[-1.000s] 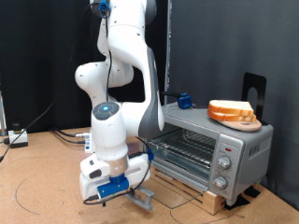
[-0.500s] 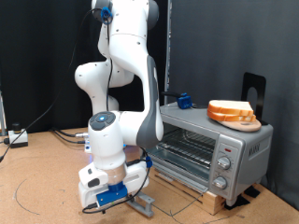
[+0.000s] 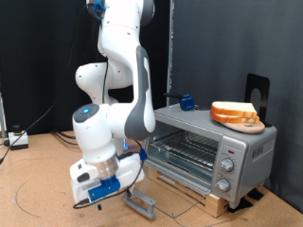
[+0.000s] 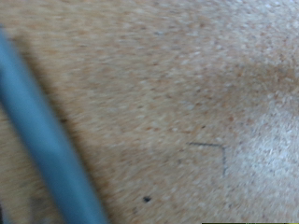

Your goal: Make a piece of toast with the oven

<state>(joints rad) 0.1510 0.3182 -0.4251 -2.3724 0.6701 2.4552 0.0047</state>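
Brown table top (image 3: pixel 38 175) before a black backdrop (image 3: pixel 227 47).

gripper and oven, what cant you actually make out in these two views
- Gripper: in the exterior view its fingers sit behind the hand's body, so open or shut is unclear; the wrist view shows no fingers.
- Oven: the interior is dim behind the rack, and the knobs are too small to read.
- Wrist view: a blurred surface and a blue strip.
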